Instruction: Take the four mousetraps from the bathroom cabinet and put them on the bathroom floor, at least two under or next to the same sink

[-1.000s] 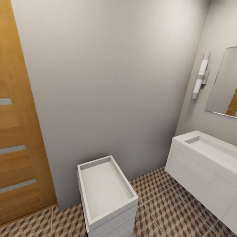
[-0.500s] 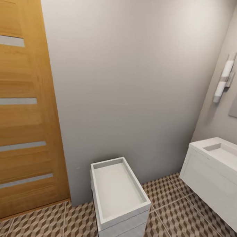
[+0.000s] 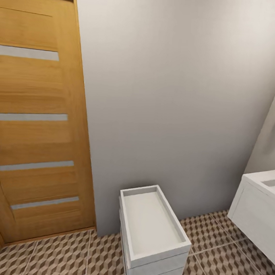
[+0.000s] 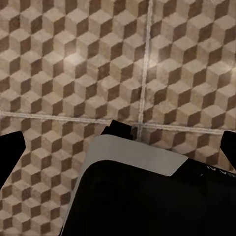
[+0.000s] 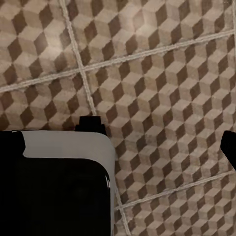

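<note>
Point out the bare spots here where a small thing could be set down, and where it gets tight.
Bare tiled bathroom floor lies between the white drawer unit and the wall-hung sink, and more in front of the wooden door. The drawer unit's tray-like top holds nothing. It is tight in the strip behind the drawer unit against the grey wall.

Even soft indoor light, grey wall (image 3: 172, 95) brighter toward its upper right, faint shadow beside the white drawer unit (image 3: 152, 231), floor tiles (image 4: 73, 64) slightly blurred under both wrists with a pale sheen, no harsh glare
</note>
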{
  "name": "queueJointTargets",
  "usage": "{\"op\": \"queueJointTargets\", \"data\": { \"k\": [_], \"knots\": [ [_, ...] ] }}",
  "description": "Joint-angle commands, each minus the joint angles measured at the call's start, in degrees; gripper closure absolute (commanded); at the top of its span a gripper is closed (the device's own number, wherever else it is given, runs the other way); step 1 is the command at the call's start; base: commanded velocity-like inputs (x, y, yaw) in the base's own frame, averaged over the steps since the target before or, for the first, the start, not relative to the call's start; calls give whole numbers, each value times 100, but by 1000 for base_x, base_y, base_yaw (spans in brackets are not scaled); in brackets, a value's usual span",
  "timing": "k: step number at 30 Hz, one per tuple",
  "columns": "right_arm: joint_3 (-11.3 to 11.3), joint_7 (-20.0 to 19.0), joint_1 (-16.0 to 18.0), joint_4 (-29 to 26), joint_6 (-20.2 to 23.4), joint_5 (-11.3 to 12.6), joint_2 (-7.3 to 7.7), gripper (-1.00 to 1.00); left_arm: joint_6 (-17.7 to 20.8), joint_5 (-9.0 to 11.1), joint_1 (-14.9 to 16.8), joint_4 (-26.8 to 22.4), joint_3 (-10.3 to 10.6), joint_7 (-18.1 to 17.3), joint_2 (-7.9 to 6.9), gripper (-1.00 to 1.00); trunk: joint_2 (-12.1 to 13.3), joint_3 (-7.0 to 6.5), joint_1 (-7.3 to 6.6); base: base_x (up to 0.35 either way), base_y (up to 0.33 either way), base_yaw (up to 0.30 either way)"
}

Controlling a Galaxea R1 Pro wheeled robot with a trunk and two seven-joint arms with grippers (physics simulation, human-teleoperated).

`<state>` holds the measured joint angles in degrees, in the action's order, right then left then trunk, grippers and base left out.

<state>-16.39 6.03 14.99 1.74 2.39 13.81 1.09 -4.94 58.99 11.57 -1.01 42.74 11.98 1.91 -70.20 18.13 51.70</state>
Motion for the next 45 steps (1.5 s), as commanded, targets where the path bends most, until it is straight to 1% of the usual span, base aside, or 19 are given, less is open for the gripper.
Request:
{"op": "queueJointTargets", "data": {
  "k": [1, 20, 45],
  "knots": [
    [-49, 10, 4, 2, 16, 45, -1, -100, -12, 44, 3, -4, 49, 24, 2, -100, -4, 4, 0, 0, 0, 275],
    [-49, 12, 4, 2, 16, 42, -3, -100, -15, 49, 3, 3, 42, 24, 82, -100, -4, -47, 0, 0, 0, 281],
    [-49, 12, 4, 2, 16, 51, -5, -100, -16, 51, 3, 4, 42, 24, 90, -100, -4, -53, 0, 0, 0, 287]
  ]
}}
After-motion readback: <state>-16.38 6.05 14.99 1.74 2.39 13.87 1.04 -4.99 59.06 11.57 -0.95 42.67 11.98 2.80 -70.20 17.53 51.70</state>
